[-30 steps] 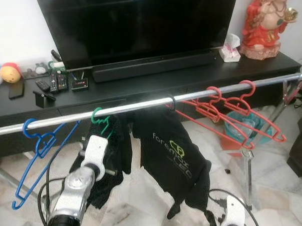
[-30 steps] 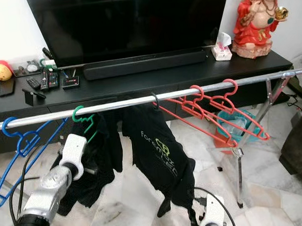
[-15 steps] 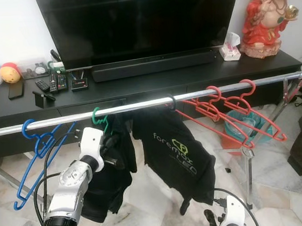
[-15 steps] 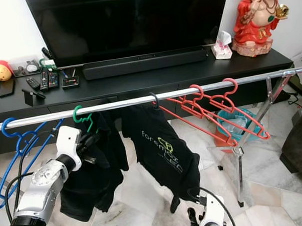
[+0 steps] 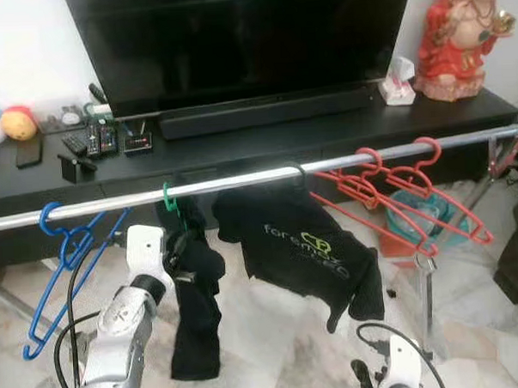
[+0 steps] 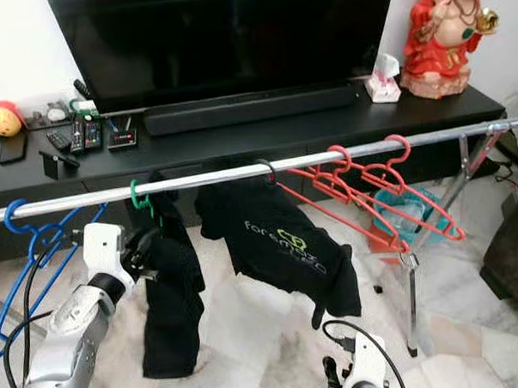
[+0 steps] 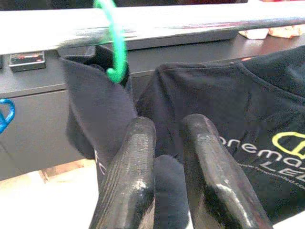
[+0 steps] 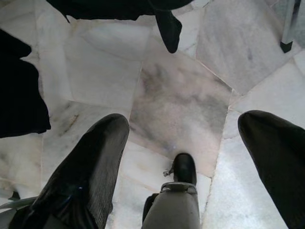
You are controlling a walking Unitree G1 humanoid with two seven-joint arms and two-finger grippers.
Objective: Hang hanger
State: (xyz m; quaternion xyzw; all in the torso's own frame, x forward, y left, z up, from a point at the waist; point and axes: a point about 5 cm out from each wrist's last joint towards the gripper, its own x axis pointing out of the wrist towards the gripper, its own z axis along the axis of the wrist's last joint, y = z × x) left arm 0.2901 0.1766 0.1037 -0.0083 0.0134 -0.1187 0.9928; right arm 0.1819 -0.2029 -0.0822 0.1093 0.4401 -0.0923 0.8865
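A green hanger (image 5: pixel 168 200) hooks over the silver rail (image 5: pixel 241 179), carrying a black garment (image 5: pixel 196 317) that hangs long and narrow. My left gripper (image 7: pixel 167 125) sits just below the green hook (image 7: pixel 114 47), its fingers parted and empty in front of that black garment. To its right, a black T-shirt (image 5: pixel 304 243) with a green logo hangs on a black hanger, swung out sideways. My right gripper (image 8: pixel 183 121) hangs low over the marble floor, open with nothing in it.
A blue hanger (image 5: pixel 64 254) hangs at the rail's left end and red hangers (image 5: pixel 397 196) at its right. Behind stand a black TV console (image 5: pixel 265 142), a TV (image 5: pixel 235 40) and a red statue (image 5: pixel 467 30). A rack leg (image 5: pixel 427 298) and a teal bin (image 5: pixel 414 209) are on the right.
My left gripper has risen a little in front of the black garment, which now hangs straighter and narrower. The logo T-shirt has swung out to the right.
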